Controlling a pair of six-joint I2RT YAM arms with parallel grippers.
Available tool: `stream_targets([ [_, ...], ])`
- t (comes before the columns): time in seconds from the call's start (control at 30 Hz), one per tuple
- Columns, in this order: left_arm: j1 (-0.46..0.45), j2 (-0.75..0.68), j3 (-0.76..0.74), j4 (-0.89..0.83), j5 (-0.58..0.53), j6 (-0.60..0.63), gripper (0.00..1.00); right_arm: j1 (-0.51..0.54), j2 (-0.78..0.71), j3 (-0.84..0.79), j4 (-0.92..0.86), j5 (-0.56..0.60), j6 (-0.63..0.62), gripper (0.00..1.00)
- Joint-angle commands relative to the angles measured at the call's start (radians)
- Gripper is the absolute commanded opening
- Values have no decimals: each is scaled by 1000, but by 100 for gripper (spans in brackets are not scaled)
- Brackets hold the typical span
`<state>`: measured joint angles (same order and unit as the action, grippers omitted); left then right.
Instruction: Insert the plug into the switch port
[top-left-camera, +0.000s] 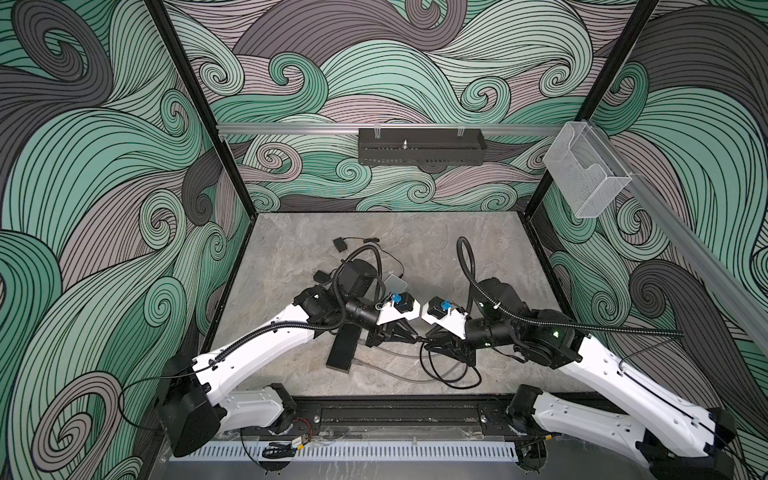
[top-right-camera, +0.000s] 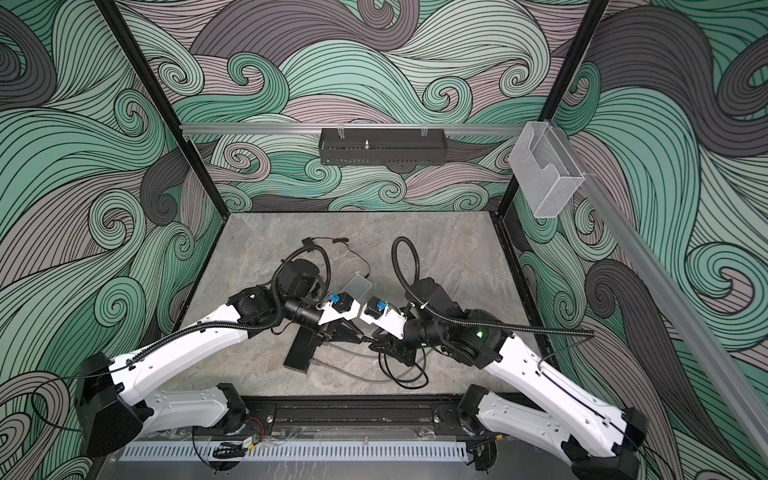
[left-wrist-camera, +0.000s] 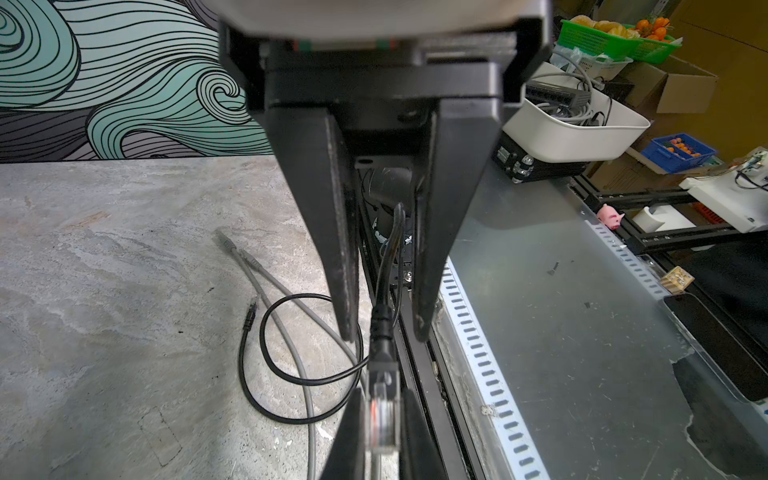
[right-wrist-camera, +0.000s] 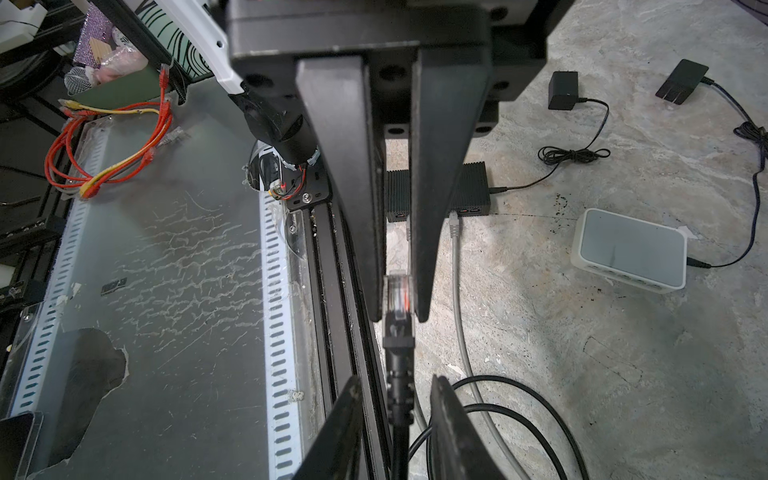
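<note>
The clear plug (left-wrist-camera: 382, 415) on a black cable (left-wrist-camera: 291, 374) is pinched in my left gripper (left-wrist-camera: 383, 399), which is shut on it above the table's front middle. In the right wrist view the plug (right-wrist-camera: 399, 291) sticks out of the left gripper (right-wrist-camera: 399, 318) toward that camera. My right gripper (right-wrist-camera: 397, 380) faces it tip to tip, open, its fingers either side of the black boot (right-wrist-camera: 399, 345) with a gap on each side. In both top views the grippers (top-left-camera: 417, 338) (top-right-camera: 368, 338) meet. The white switch (right-wrist-camera: 629, 253) (top-left-camera: 395, 284) lies flat farther back, its ports apart from the plug.
A black finned box (right-wrist-camera: 473, 187) (top-left-camera: 343, 349) lies under the left arm with a grey cable (right-wrist-camera: 457, 291) plugged in. Two black power adapters (right-wrist-camera: 563, 89) (right-wrist-camera: 681, 81) sit behind it. Loose cable loops (top-left-camera: 453, 370) lie by the front rail (top-left-camera: 395, 411).
</note>
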<state>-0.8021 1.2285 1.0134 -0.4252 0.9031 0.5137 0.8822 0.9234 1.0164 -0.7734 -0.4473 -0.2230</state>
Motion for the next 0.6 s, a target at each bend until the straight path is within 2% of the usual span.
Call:
stream_targets([
  [0.0, -7, -17, 28, 13, 32, 6, 0, -3, -8, -11, 10, -2, 10, 29],
  [0.37, -8, -12, 28, 13, 31, 5, 0, -3, -8, -11, 21, -9, 16, 22],
  [0.57, -8, -11, 29, 13, 30, 3, 0, -3, -7, -15, 22, -12, 15, 7],
])
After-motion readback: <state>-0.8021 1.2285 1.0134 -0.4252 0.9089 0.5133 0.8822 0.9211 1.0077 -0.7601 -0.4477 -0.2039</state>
